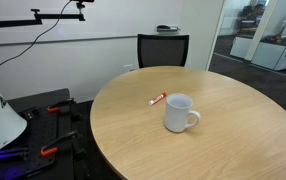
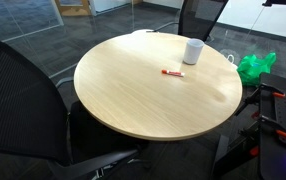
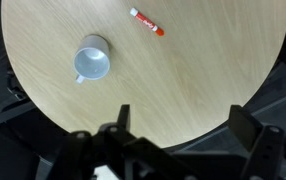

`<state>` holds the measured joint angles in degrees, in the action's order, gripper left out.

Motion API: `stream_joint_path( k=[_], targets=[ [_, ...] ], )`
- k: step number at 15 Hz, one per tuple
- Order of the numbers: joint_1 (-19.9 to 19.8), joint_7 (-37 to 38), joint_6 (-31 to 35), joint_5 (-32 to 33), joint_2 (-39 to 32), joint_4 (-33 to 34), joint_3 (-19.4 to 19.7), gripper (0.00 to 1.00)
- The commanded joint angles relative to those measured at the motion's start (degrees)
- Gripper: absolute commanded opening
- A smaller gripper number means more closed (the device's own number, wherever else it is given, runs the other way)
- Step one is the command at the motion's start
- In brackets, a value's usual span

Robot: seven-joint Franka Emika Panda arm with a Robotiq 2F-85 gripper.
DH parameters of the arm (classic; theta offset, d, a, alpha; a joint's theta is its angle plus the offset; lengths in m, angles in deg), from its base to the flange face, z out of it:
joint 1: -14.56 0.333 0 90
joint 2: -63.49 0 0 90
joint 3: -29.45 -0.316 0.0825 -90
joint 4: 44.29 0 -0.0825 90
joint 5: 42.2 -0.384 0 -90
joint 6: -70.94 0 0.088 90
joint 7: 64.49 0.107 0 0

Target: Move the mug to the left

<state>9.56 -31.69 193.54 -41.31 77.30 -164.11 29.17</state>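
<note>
The white mug (image 1: 180, 113) stands upright on the round wooden table (image 1: 233, 140), its handle pointing to the right. It also shows in an exterior view (image 2: 192, 51) near the far rim, and in the wrist view (image 3: 92, 62) from above. A thin red-and-white marker (image 1: 157, 99) lies beside it; it shows in both other views (image 2: 170, 73) (image 3: 146, 21). My gripper (image 3: 180, 118) is open and empty, high above the table's edge, well away from the mug. The arm's white base is seen at the left edge of one exterior view.
A black office chair (image 1: 163, 48) stands behind the table. Another black chair (image 2: 23, 100) is close to the table. A green bag (image 2: 255, 66) lies on the floor. Glass walls and equipment with red clamps (image 1: 53, 108) surround the table.
</note>
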Motion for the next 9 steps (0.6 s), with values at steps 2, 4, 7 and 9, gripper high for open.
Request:
stream_joint_path(
  k=[2, 4, 7, 9],
  targets=[
    [-2.37, 10.24, 1.96, 2.6, -2.52, -0.15, -0.19, 1.0],
    [-2.61, 12.78, 1.92, 1.89, -4.3, -0.01, 0.32, 1.0],
    [-2.77, 16.93, 2.51, 1.63, -7.28, 0.12, 1.07, 1.0],
    [-2.72, 19.87, 3.75, 1.73, -9.59, 0.0, 1.76, 1.0]
  ],
)
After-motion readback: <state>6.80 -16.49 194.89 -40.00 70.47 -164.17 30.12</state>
